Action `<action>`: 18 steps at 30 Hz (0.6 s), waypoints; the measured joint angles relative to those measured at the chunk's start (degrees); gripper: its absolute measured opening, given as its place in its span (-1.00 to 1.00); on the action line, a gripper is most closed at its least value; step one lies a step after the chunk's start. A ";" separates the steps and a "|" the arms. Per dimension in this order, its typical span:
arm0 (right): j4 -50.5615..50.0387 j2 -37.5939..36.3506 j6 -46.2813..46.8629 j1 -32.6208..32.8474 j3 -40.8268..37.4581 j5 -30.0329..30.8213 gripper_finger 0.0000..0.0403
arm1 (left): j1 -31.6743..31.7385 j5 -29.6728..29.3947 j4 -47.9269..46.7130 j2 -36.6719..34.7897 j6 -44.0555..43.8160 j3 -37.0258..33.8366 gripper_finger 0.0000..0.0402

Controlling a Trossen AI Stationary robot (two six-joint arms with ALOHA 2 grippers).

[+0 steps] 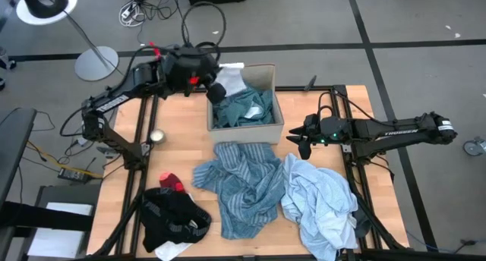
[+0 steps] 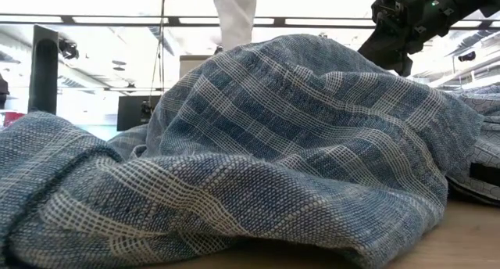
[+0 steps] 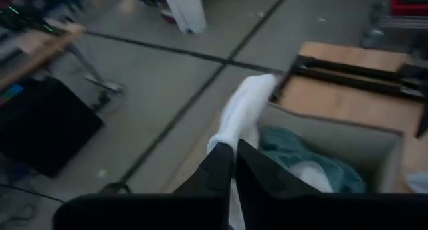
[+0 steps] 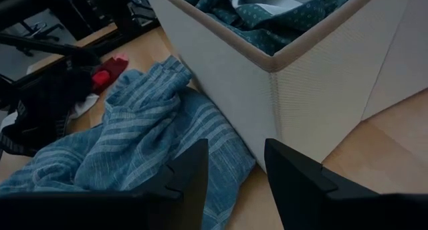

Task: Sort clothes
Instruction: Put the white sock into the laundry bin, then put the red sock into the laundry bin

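Observation:
My left gripper (image 1: 218, 89) is shut on a white sock (image 1: 232, 79) over the far left part of the pale box (image 1: 275, 127). A teal top (image 1: 247, 108) lies in the box. A blue striped shirt (image 1: 243, 187) and a pale blue shirt (image 1: 323, 204) lie crumpled on the table in front of the box. A black piece (image 1: 176, 217) and a red sock (image 1: 171, 183) lie at the near left. My right gripper (image 1: 298, 140) is open and empty, just right of the box and near its corner (image 4: 274, 63). My left gripper pinches the white sock (image 3: 242, 116) between its two shut fingers (image 3: 217, 166). The sock is lifted clear and hangs down (image 2: 234, 15) above the box. Which end of the sock the fingers have does not show.
A small round metal thing (image 1: 157, 136) lies on the table left of the box. A white piece (image 1: 171, 250) shows under the black piece at the near edge. The striped shirt (image 2: 297, 144) fills the low view. Dark frame rails (image 1: 140, 124) run along both sides of the table.

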 joint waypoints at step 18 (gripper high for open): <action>-0.30 0.90 -0.35 -0.01 0.07 0.00 -0.26 | -3.56 13.89 -21.50 2.45 -7.77 -0.17 -0.44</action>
